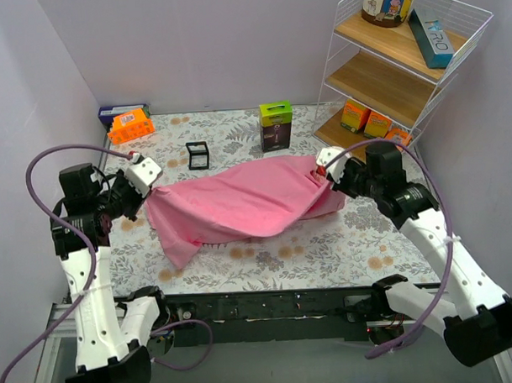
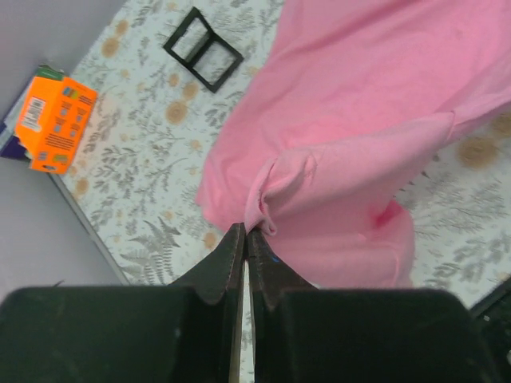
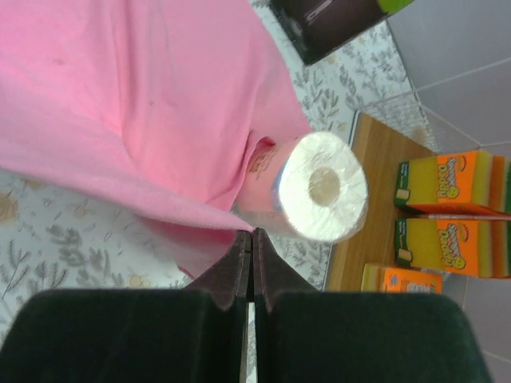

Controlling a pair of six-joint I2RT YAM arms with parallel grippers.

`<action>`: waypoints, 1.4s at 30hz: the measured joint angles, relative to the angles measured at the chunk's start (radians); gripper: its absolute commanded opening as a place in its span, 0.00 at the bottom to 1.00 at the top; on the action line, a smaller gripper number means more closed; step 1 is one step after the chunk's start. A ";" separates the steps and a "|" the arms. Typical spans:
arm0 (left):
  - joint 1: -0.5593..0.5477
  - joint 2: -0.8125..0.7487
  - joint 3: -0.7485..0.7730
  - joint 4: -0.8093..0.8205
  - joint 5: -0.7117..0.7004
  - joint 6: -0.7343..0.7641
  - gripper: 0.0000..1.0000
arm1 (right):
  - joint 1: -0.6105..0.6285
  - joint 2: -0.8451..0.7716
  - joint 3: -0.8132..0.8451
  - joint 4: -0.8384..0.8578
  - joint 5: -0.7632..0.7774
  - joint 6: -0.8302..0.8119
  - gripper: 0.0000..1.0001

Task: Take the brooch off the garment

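Overhead view: a pink garment [image 1: 240,205] sags over the floral bench [image 1: 350,247], stretched between the left jaws and right jaws, probably to spread it flat for searching. Left wrist view: the left jaws are closed on a pinched fold. Right wrist view: the right jaws are closed on the hem. Only this view plainly shows a paper roll [image 3: 323,187] just beyond them. No brooch shows in any view.
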 measured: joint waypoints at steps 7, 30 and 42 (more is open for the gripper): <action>0.000 0.195 0.118 0.236 -0.069 -0.002 0.00 | 0.000 0.225 0.208 0.141 -0.018 0.051 0.01; -0.018 0.058 0.261 -0.056 0.142 0.317 0.00 | 0.000 -0.021 0.006 0.108 -0.058 -0.069 0.01; -0.117 -0.075 -0.012 -0.212 0.187 0.182 0.22 | 0.000 -0.019 -0.029 -0.294 -0.171 -0.141 0.45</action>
